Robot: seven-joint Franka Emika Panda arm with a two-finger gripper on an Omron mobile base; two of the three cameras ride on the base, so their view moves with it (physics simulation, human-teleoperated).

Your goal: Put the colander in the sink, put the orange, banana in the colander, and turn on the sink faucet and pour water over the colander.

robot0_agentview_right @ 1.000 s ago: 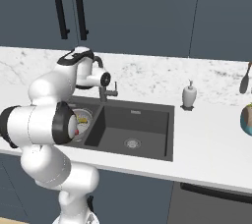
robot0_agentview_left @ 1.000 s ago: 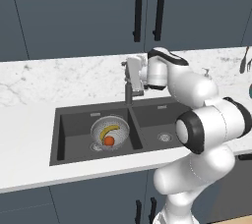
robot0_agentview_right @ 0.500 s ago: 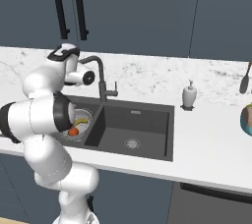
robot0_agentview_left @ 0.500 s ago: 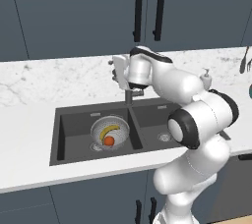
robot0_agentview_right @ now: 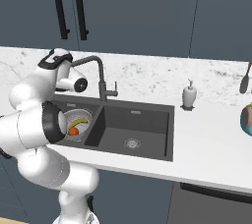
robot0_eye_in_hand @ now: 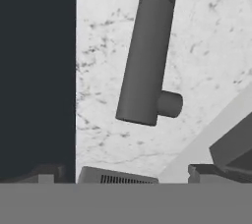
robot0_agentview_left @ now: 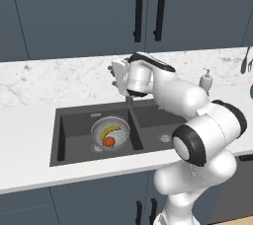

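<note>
While the colander [robot0_agentview_left: 109, 131] sits in the left basin of the sink [robot0_agentview_left: 74, 135], the banana [robot0_agentview_left: 109, 131] and the orange [robot0_agentview_left: 109, 141] lie inside it, the orange just in front of the banana. Behind the divider, at the back rim, stands the sink faucet [robot0_agentview_right: 102, 78], its bent spout reaching toward the left basin. Raised above the basin beside that spout, the hand [robot0_agentview_left: 116, 77] has its jaws spread wide and holds nothing; from its own camera the dark faucet tube [robot0_eye_in_hand: 147, 56] runs ahead against the marble wall. Farther right on the desk stands a white soap dispenser [robot0_agentview_right: 189, 95].
</note>
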